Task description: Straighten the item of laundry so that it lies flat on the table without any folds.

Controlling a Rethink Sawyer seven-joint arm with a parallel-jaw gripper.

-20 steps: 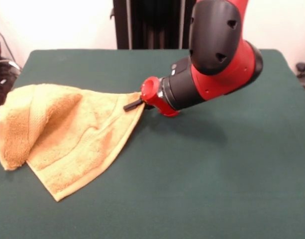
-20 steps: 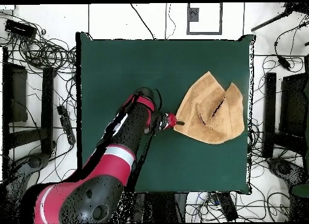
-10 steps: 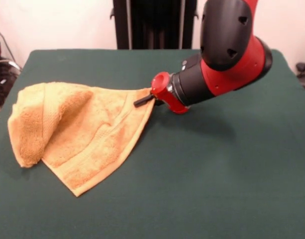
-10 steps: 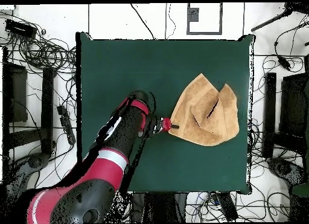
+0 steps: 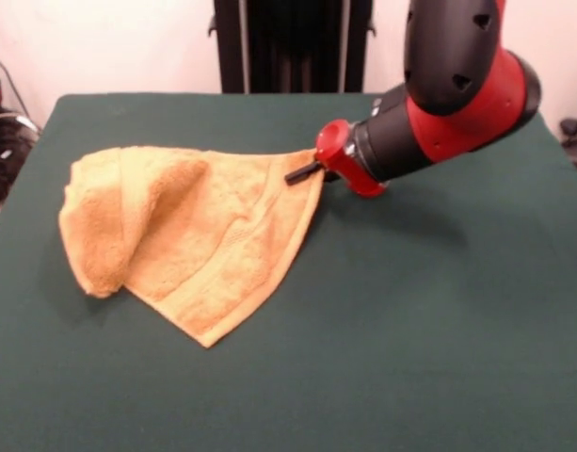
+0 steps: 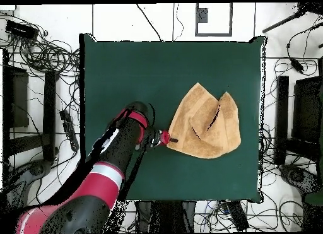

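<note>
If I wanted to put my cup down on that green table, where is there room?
Most of the table is bare: the whole near side in the front view, below the towel and arm. It is crowded only where the gripper meets the towel's corner.

Bright, even light; soft shadow on table [image 5: 439,311] under arm [image 5: 448,104]; slight blur throughout.
</note>
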